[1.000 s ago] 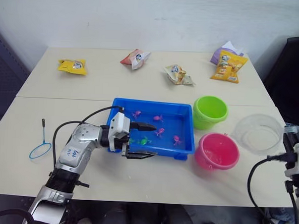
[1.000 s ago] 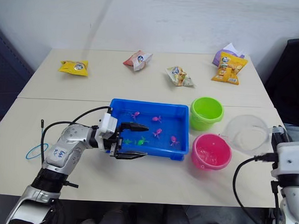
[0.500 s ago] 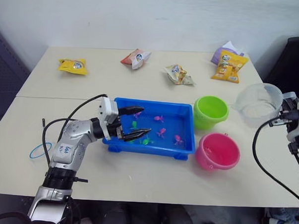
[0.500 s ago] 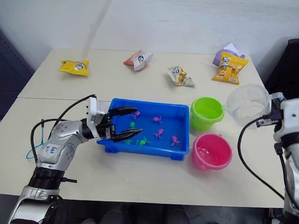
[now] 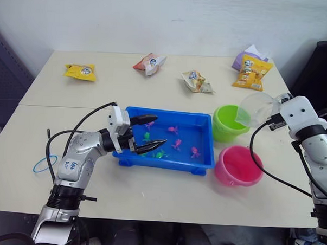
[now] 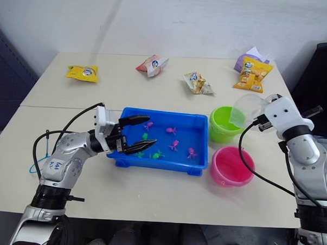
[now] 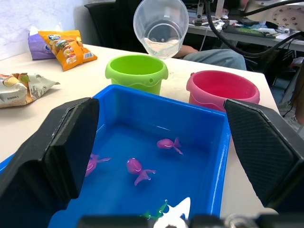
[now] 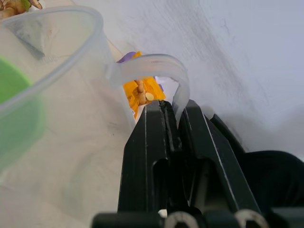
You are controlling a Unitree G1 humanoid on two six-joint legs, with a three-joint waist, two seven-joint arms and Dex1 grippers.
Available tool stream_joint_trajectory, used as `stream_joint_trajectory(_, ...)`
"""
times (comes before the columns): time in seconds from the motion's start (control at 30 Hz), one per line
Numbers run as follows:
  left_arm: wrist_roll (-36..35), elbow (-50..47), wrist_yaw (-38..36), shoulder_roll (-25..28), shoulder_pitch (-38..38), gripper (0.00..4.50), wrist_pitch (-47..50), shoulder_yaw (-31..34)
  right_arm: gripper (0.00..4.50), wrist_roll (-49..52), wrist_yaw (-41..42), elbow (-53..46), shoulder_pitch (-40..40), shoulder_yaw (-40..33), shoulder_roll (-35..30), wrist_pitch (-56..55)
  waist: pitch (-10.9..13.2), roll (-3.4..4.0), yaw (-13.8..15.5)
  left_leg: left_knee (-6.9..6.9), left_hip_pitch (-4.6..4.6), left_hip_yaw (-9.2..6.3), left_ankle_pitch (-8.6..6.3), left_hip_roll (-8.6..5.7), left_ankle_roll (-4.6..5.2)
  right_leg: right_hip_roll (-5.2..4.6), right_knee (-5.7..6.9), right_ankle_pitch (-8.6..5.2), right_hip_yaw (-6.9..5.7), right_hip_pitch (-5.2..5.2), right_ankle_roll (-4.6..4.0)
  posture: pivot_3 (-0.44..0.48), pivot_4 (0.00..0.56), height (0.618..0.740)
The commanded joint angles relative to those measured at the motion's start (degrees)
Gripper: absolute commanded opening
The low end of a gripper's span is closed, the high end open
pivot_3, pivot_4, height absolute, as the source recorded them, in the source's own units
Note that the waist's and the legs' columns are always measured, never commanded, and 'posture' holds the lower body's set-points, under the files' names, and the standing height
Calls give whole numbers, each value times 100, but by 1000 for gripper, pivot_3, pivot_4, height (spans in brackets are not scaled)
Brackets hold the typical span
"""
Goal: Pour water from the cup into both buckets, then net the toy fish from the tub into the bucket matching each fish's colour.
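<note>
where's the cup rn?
In the head views the clear cup is on the robot's right, held by its handle in the right tool, tipped over the lime green bucket, above and behind the pink bucket.

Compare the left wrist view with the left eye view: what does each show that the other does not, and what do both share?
The left wrist view alone shows water pooled at the tilted cup's lip.

The left eye view alone shows the net lying on the table beyond the left arm, plus a yellow snack bag.

Both show the tub holding toy fish, the green bucket, the pink bucket, and the open left gripper over the tub's end.
</note>
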Motion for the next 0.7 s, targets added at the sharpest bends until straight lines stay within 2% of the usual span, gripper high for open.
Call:
stream_joint_trajectory(0.03,-1,-303,43,36,67,4500,-13,-1,56,-339,-189,40,-223,-43,-235,-408,0,0,-2,0,0,1,0,0,0,0,0,0,1,0,0,0,150,740)
stream_joint_trajectory(0.7,26,-347,123,-87,1,4500,-74,-130,56,-1320,-349,891,-820,419,-512,-1267,0,0,-11,2,9,24,1,1,-2,4,13,1,25,-9,1,0,150,740)
